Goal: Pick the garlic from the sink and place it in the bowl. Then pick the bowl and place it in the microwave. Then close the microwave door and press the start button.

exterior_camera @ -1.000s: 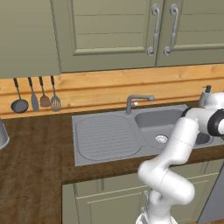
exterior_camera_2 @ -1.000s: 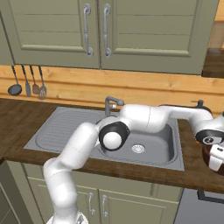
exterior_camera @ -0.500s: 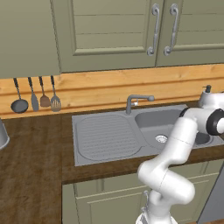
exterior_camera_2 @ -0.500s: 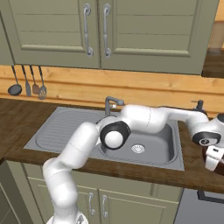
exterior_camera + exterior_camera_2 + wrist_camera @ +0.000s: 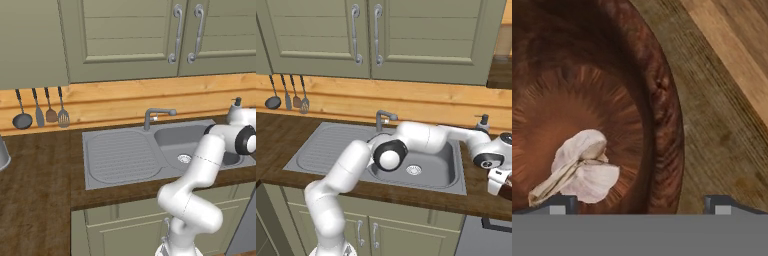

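The garlic (image 5: 579, 170), a pale bulb with a papery tail, lies on the bottom of the dark reddish-brown bowl (image 5: 662, 115). My gripper (image 5: 641, 205) hangs open just above it. One fingertip is over the bowl's inside and the other over the wooden counter, so the jaws straddle the rim. From the right base view the hand (image 5: 497, 181) is at the far right, with a sliver of the bowl (image 5: 509, 178) behind it. The grey sink (image 5: 326, 150) lies left of it, its basin bare around the drain. The microwave is out of view.
A curved faucet (image 5: 383, 117) and a soap dispenser (image 5: 483, 121) stand behind the sink. Utensils (image 5: 42, 107) hang on the wooden backsplash at the left. Sage-green cabinet doors (image 5: 366, 35) run above. The arm's links stretch across the basin (image 5: 421, 137).
The hand has shifted slightly and now covers more of the bowl in the right base view. The jaws have stayed open.
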### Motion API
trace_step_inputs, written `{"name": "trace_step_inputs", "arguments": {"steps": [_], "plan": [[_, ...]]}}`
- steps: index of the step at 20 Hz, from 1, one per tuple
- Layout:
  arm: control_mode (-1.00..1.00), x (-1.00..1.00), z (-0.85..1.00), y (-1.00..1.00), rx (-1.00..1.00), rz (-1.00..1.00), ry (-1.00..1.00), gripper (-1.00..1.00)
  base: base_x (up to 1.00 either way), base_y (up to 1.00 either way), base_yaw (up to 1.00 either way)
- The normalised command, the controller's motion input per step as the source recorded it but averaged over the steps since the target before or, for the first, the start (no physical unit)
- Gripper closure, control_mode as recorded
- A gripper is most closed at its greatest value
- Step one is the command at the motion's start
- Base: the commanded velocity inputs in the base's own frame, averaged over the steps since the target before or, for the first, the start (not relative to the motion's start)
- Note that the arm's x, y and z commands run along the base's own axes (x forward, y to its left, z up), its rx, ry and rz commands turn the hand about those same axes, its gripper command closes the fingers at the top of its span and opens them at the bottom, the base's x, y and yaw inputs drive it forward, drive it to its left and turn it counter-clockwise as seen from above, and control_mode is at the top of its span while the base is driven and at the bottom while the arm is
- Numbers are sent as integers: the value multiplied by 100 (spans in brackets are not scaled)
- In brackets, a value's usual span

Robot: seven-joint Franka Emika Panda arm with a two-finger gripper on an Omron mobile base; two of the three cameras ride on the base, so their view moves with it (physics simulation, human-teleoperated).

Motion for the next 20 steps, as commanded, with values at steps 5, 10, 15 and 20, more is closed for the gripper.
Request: {"name": "trace_step_inputs", "arguments": {"steps": [5,10,15,20], "plan": [[-100,4,-37,0,0,0,0,-100,0,0,0],[-100,6,-26,15,0,-2,0,100,0,0,0],[-100,-17,1,46,0,0,-7,100,0,0,0],[-100,-44,34,70,0,5,-15,100,0,0,0]]}}
